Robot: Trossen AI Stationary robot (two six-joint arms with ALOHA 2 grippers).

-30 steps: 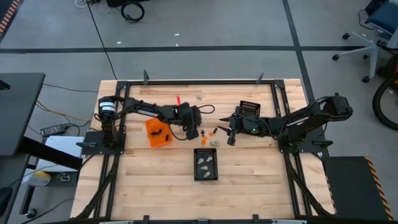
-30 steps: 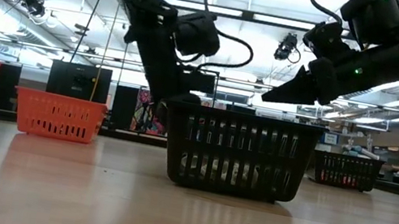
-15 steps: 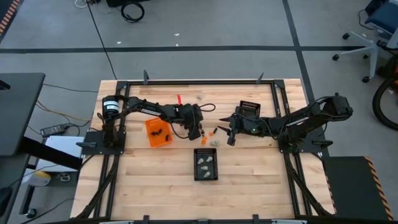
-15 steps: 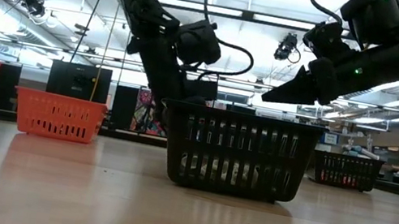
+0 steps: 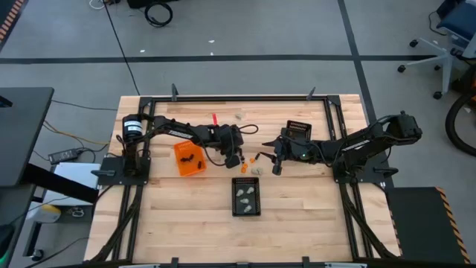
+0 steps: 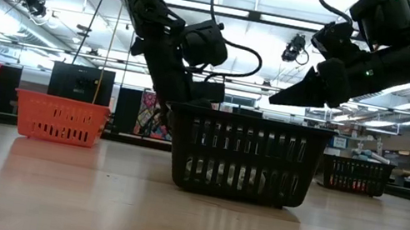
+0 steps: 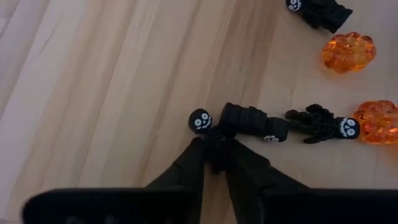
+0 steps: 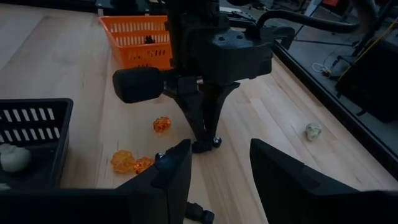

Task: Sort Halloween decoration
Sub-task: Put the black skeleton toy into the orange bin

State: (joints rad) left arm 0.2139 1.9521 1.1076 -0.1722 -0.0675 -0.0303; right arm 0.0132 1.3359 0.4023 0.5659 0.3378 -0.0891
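Loose Halloween decoration pieces lie on the wooden table between the bins: black skull-faced figures (image 7: pixel 254 122) (image 7: pixel 320 123) and orange pumpkins (image 7: pixel 348 51) (image 7: pixel 376 121). My left gripper (image 5: pixel 239 158) points down at them and is shut on one black figure (image 7: pixel 211 132). My right gripper (image 5: pixel 263 157) hovers open just right of the pieces, above the table, with nothing between its fingers (image 8: pixel 177 165). In the low view the near black bin hides my left gripper's fingertips. My left gripper pinches the black figure's body (image 7: pixel 217 142) between its two fingertips, just behind the round skull-faced head (image 7: pixel 200 121). The fingers come from above, pointing down. The figure lies on the table, its head sticking out past the fingertips.
An orange bin (image 5: pixel 189 158) with black pieces stands left of my left gripper. A black mesh bin (image 5: pixel 247 196) holding pale pieces sits nearer the front edge. Another black bin (image 5: pixel 297 128) is behind my right gripper. A pale piece (image 5: pixel 239 115) and a red item (image 5: pixel 213 119) lie farther back.
My left gripper has moved a little down toward the loose pieces and closed. My right arm has kept still.
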